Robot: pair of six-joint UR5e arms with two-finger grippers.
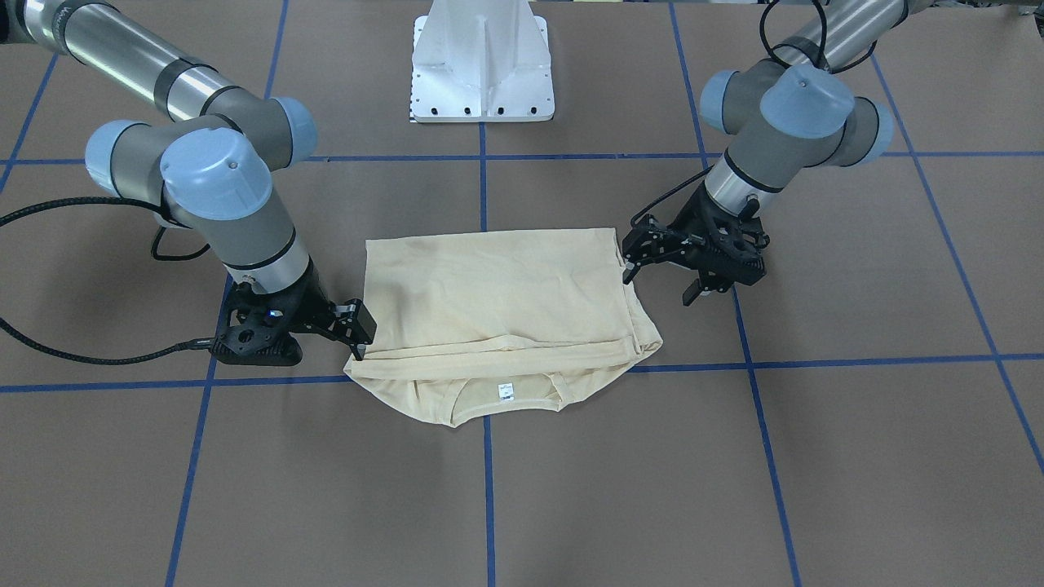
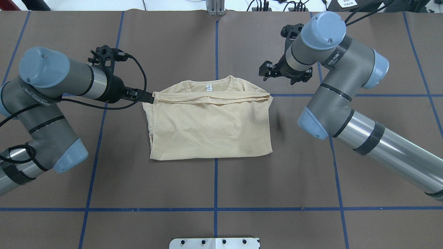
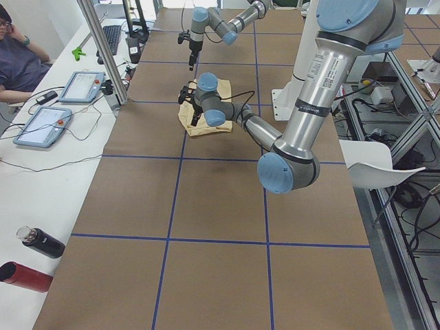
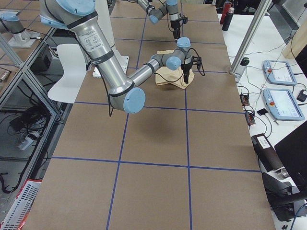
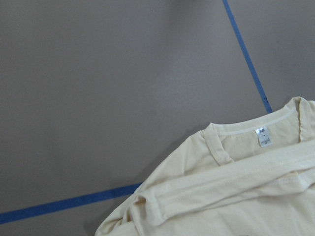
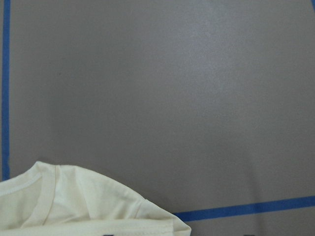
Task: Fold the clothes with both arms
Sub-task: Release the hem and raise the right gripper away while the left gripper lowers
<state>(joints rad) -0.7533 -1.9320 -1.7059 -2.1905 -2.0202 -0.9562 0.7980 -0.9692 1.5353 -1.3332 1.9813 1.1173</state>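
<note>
The T-shirt (image 2: 211, 128) lies flat in the middle of the tabletop (image 2: 277, 180), astride a blue tape line (image 2: 216, 52). It is already a compact rectangle: its hem edge (image 2: 207, 98) is laid across the shoulders, just short of the collar (image 5: 236, 132), so the neck label (image 2: 208, 87) shows beyond it on the side away from the robot. The left arm (image 2: 65, 81) has its jaws at the far corner of that hem on its own side. The overhead view makes them seem to touch the cloth, but the front-facing view shows them spread apart, empty and off the fabric. The right arm (image 2: 325, 52) is at the opposite far corner, its jaws likewise parted as far as the overhead view shows and holding nothing; whether a tip brushes the edge I cannot tell. Both wrist views look down on slack cloth with no fabric pinched. The step in hand looks like parting from the laid hem ahead of the next fold. To do it well, each arm should rise straight up, since thin knit clings and a sideways drag would skew the hem. For a further fold, the jaws should bite every layer at matching corners, lift only enough to clear, and travel at one pace so the edges land square.
</note>
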